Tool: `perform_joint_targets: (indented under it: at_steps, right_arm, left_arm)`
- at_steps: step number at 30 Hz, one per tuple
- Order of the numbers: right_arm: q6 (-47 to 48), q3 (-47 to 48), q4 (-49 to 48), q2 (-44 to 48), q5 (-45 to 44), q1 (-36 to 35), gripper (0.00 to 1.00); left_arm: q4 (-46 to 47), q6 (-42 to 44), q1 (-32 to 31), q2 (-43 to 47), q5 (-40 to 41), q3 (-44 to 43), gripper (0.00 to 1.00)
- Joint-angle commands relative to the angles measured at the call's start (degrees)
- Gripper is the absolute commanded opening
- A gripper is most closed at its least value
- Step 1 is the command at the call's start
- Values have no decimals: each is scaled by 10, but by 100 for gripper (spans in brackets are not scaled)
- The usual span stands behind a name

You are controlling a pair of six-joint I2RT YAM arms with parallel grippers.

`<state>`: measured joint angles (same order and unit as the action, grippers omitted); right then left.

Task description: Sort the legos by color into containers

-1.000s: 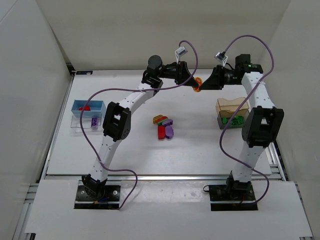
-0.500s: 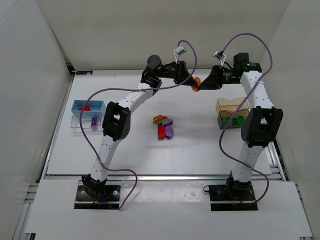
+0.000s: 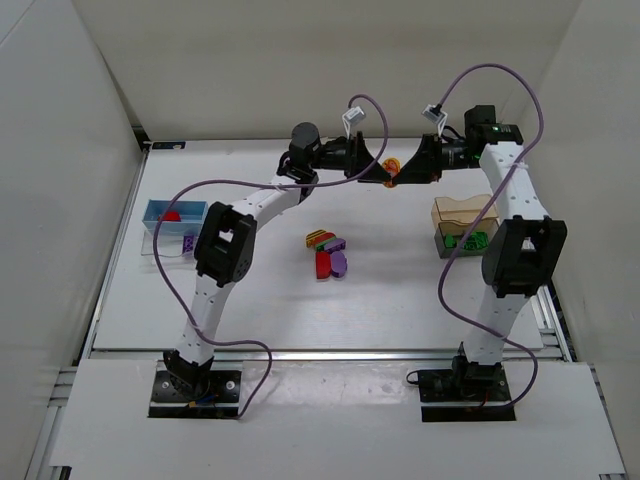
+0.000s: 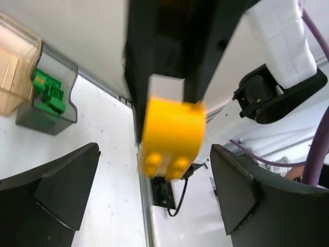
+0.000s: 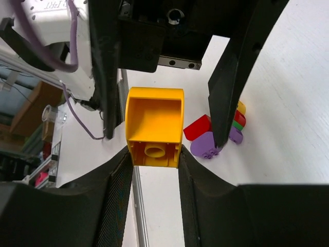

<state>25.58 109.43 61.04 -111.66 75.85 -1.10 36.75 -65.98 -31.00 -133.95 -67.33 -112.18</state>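
A yellow lego (image 3: 393, 168) hangs in the air over the back of the table, between the two grippers. My right gripper (image 5: 154, 157) is shut on this yellow lego (image 5: 154, 128), its pads pressing both sides. My left gripper (image 4: 154, 170) faces it with its jaws spread wide on either side of the lego (image 4: 172, 134), touching nothing. A pile of red, purple, green and yellow legos (image 3: 327, 252) lies mid-table. The blue container (image 3: 176, 213) and the clear container (image 3: 170, 243) stand at the left. The tan container (image 3: 463, 212) and the dark-clear container (image 3: 462, 241), which holds green legos, stand at the right.
Both arms arch high over the table with purple cables looping above them. The left gripper's black fingers (image 5: 231, 87) frame the yellow lego in the right wrist view. White walls enclose the table at the left, the back and the right.
The right gripper shut on the yellow lego while the left still held it. The left gripper has since opened and let go. Both grippers have shifted slightly left.
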Motion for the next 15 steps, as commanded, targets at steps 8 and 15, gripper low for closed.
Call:
perform_joint_targets:
  at_steps: [8, 15]
  right_arm:
    - [29, -33, 11, 101, -127, 83, 0]
    - [64, -103, -71, 137, -430, 105, 0]
  left_arm:
    - [-176, 193, 89, 194, 76, 144, 99]
    - [-656, 523, 139, 280, 246, 45, 99]
